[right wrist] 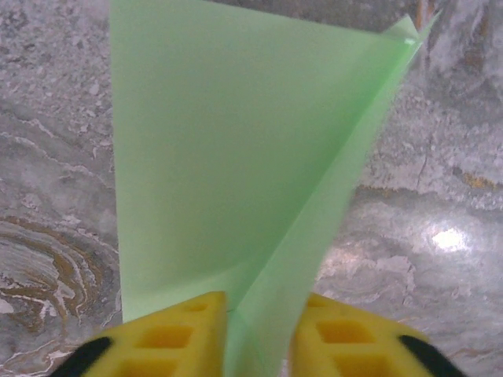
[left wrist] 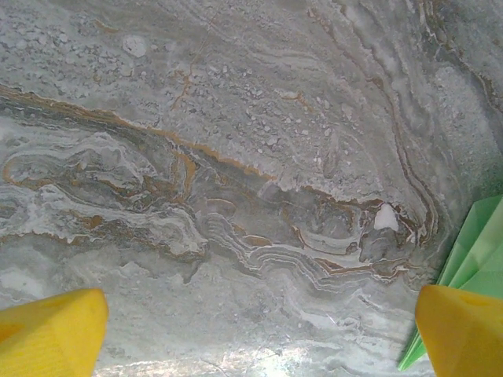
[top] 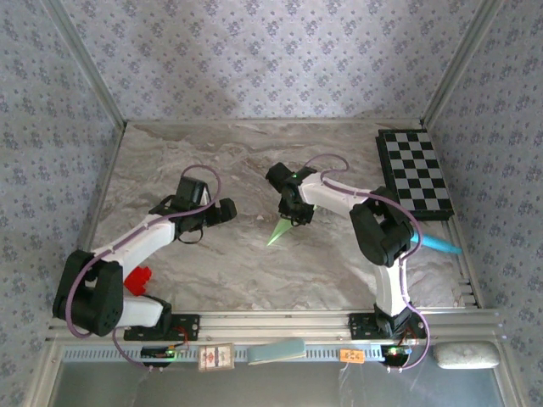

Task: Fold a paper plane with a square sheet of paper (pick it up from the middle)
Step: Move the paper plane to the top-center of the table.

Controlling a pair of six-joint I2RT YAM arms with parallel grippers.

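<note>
From above, the right gripper [top: 293,215] sits near mid-table with the plane [top: 277,231] sticking out of it, the sharp end aimed toward the near-left. Taking it by the folded keel makes sense, since that keeps the wings together and the dart stiff. Whether the tip touches the table [top: 212,271] I cannot tell. The left gripper [top: 224,209] hangs just left of the plane, apart from it, seemingly placed to help or take over. The chessboard [top: 414,174] lies well off at the far right, uninvolved. In the left wrist view, the left fingers [left wrist: 51,334] stand spread wide with nothing between them but marble. The plane's green edge comes in at the right, beside the right-hand finger, and I cannot tell whether they touch. In the right wrist view, the right fingers [right wrist: 169,338] are still closing on the plane's centre crease, with paper in the gap between them. One wing fans up and away, and the crease runs to a point at the top right. Judging by the shape, the folding looks done, and what remains is likely lifting or presenting it.
</note>
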